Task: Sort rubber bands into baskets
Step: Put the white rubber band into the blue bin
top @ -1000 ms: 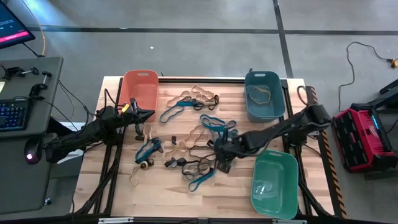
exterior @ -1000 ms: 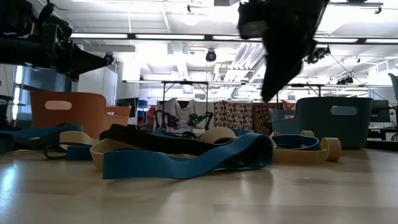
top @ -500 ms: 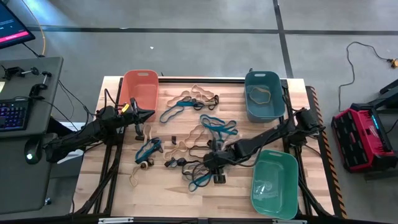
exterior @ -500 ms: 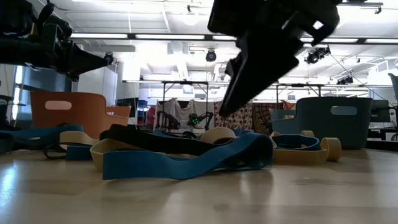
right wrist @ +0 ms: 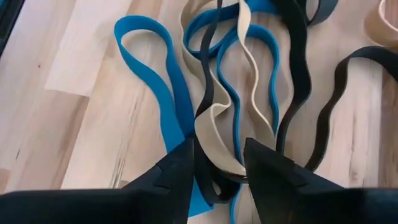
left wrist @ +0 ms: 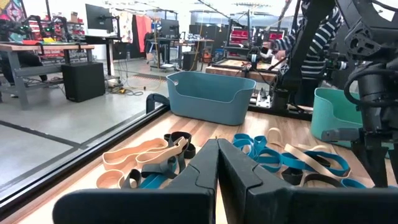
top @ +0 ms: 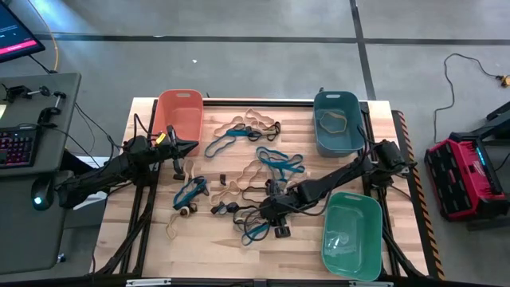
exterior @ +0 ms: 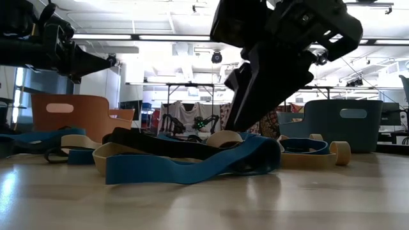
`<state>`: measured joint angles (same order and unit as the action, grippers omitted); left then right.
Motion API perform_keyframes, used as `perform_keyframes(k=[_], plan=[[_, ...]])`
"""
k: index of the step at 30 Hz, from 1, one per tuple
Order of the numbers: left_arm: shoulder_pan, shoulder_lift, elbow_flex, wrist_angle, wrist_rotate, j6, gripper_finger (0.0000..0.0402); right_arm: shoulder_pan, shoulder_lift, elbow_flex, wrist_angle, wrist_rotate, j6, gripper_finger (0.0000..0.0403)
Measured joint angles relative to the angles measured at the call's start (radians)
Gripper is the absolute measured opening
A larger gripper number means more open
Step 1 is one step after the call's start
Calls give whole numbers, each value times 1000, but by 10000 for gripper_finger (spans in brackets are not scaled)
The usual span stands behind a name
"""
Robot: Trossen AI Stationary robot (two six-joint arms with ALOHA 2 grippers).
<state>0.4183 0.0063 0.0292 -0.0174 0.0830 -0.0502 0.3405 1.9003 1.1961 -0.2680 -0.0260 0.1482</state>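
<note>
The right gripper [top: 274,218] is hovering low over a tangle of rubber bands [top: 256,214] near the front middle of the bench [top: 215,247], its fingers [right wrist: 180,163] standing apart with a tan band [right wrist: 219,138] lying directly between them and nothing yet gripped. In the right wrist view that tan band is running lengthwise straight ahead of the gripper, so its long axis is crossing the gap between the fingers squarely, with a blue band [right wrist: 163,93] and a black band [right wrist: 297,81] lying alongside and partly under it. The right arm is far nearer this clump. The left gripper [top: 177,151] is waiting closed and empty beside the orange basket [top: 179,114].
</note>
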Motion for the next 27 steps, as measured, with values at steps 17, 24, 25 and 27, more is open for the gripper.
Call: perform_keyframes(k=[17, 24, 25, 27], plan=[[0, 0, 0, 0, 0, -2, 0, -17, 44, 49, -10, -77, -37, 7], [0, 0, 0, 0, 0, -2, 0, -20, 44, 189, -168, -50, -62, 3], [0, 0, 0, 0, 0, -2, 0, -20, 44, 213, -198, -40, -64, 3], [0, 0, 0, 0, 0, -2, 0, -21, 44, 266, -265, -11, -73, 2]])
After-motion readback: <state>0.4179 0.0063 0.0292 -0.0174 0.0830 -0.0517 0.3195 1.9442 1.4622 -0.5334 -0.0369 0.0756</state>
